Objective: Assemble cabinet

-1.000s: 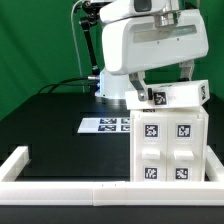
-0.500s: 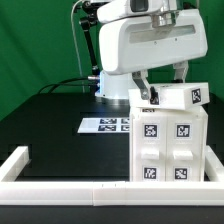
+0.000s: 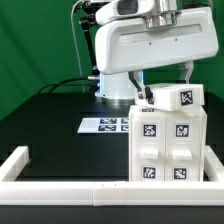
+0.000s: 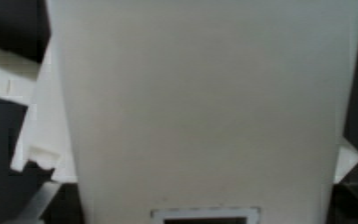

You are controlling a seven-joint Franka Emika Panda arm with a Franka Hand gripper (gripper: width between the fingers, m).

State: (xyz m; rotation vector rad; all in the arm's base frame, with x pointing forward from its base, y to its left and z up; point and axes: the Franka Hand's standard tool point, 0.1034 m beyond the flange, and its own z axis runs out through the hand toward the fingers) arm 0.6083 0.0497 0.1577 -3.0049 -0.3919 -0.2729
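White plastic marks the small box [image 3: 175, 98], which sits slightly tilted right on top of the cabinet [image 3: 165, 150], at the exterior view's right, on the black table [image 3: 60, 110]. The pincer [image 3: 167, 86] hangs above it with one finger at each long side of the box, apparently pinching it across its width. To do this step well, I judge it should level the box, line its edges up with the cabinet's top, then lower it straight and press gently; a crooked push could jam it or shove the cabinet
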